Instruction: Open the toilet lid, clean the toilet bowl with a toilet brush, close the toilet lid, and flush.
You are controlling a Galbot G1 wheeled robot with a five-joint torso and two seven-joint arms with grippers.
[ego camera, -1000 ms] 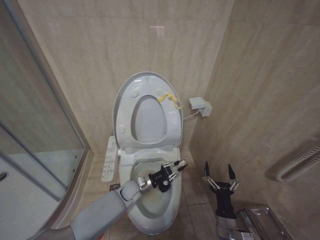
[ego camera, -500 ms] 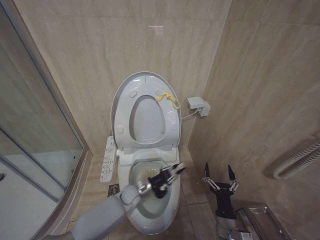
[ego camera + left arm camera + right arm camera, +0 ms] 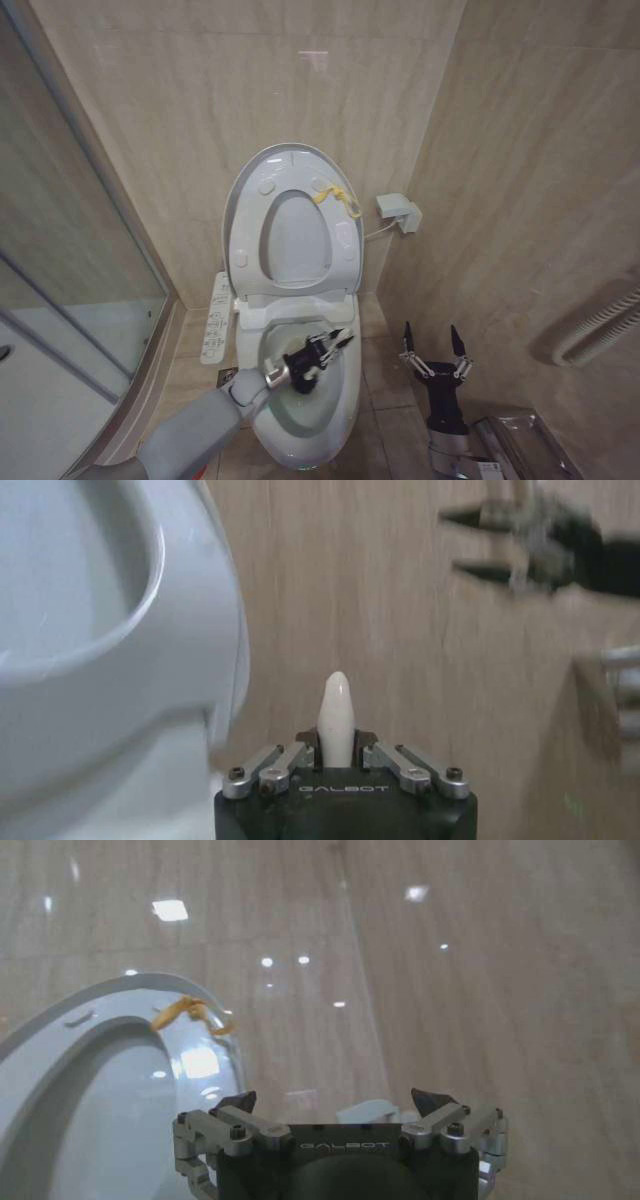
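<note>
toilet lid [image 3: 262,200]: glossy oval, upright | left gripper [image 3: 330,342]: clenched on toilet brush [image 3: 335,716], thin white handle, seemingly over toilet bowl [image 3: 345,395] | right gripper [image 3: 436,345]: spread

I'm seeing beige tiled floor [image 3: 385,420] carrying the toilet bowl [image 3: 345,400], shower enclosure rail [image 3: 140,385] running along its left edge

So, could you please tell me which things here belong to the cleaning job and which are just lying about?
Job:
- lid, raised
- bowl
- brush, gripped by the left gripper over the bowl

Just about:
- right gripper, open, idle beside the toilet
- wall box
- shower door
</note>
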